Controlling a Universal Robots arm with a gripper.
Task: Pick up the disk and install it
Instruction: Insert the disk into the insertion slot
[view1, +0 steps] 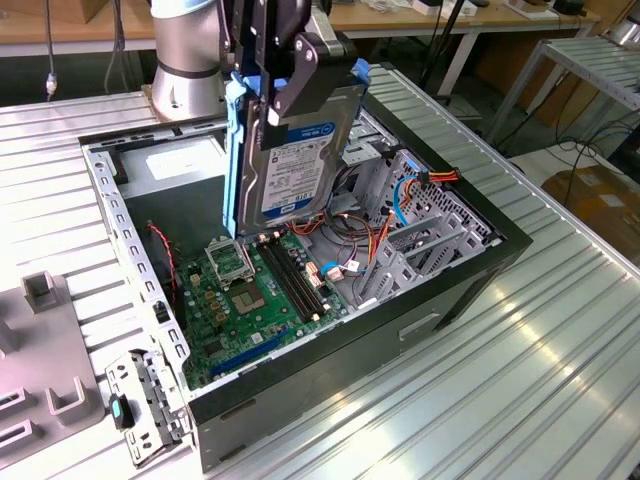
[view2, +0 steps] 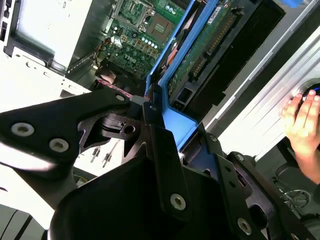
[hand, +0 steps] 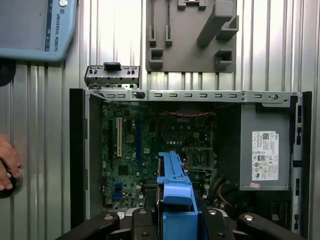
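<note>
Exterior view: a ribbed metal surface (view1: 520, 400) fills the foreground, wooden benches (view1: 400, 18) behind it. On the surface lies 1 open computer case (view1: 330, 372), a grey fixture plate (view1: 40, 385) beside it at the exterior view's left. The gripper (view1: 285, 85) pinches the disk (view1: 300, 165) by its blue rails, upright, above the motherboard (view1: 240, 300).

Gripper (view2: 172, 120) black, close to the lens, jaws clamped across the blue-railed end of the disk (view2: 202, 50); disk held on edge, its green circuit-board face showing; beyond it the motherboard (view2: 145, 30), lying inside the open computer case (view2: 260, 30); red and black wires (view2: 111, 81) near the case wall; a person's hand (view2: 302, 120) by the ribbed table (view2: 255, 117), beside the case.
</note>
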